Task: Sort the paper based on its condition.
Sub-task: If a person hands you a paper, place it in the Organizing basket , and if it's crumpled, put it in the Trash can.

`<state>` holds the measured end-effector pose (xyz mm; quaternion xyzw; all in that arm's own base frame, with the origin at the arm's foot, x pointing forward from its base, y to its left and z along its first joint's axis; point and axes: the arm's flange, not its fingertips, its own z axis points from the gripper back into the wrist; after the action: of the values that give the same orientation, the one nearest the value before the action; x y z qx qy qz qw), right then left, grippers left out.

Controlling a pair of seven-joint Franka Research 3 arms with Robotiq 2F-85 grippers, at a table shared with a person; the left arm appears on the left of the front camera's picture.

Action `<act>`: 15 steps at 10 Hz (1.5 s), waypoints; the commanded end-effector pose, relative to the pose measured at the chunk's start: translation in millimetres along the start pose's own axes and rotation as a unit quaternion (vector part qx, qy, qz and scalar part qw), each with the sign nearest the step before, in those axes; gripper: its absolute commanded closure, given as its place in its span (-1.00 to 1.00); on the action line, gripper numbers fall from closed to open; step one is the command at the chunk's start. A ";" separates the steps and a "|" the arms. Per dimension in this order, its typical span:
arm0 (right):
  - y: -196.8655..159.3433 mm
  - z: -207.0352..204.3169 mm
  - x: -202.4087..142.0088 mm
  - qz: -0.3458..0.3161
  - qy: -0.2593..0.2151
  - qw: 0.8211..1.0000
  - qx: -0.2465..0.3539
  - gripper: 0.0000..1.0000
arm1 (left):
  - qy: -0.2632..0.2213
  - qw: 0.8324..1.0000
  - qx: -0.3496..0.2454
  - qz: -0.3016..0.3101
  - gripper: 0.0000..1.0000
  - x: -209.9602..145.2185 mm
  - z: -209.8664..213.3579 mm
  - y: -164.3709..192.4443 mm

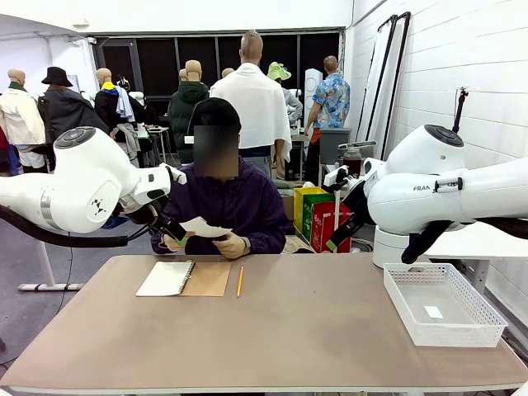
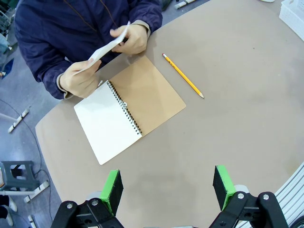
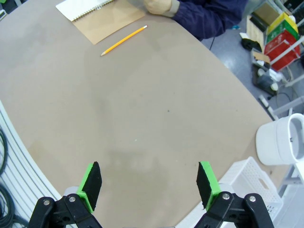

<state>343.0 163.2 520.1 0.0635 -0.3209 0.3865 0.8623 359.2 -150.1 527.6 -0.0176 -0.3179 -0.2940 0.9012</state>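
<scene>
The person at the far side holds one white sheet of paper (image 1: 205, 227) in both hands above the table edge; in the left wrist view the paper (image 2: 107, 50) looks bent between the hands. My left gripper (image 2: 166, 183) hangs open and empty high over the table, near side of the notepad. My right gripper (image 3: 149, 183) is also open and empty, high above the bare middle-right of the table. In the front view both grippers, left (image 1: 172, 233) and right (image 1: 340, 235), stay raised high over the table.
An open spiral notepad (image 1: 183, 278) with a brown card cover lies in front of the person, a yellow pencil (image 1: 240, 281) beside it. A white mesh tray (image 1: 474, 326) stands at the right edge with a small white slip (image 1: 433, 312) inside.
</scene>
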 end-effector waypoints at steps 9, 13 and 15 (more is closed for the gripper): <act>0.1 -0.1 0.0 -0.001 0.000 1.000 0.000 -1.00 | 0.003 1.000 -0.003 0.003 -1.00 -0.4 -1.2 1.2; 0.0 0.0 0.0 0.000 0.000 1.000 0.000 -1.00 | 0.003 1.000 -0.003 0.003 -1.00 -0.4 -1.2 1.2; -8.1 -7.6 6.3 -0.093 0.044 0.995 0.015 -1.00 | 0.003 1.000 -0.003 0.003 -1.00 -0.4 -1.2 1.2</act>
<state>347.0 159.6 515.3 0.0734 -0.2988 0.3556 0.8826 359.2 -150.2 527.6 -0.0176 -0.3179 -0.2940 0.9012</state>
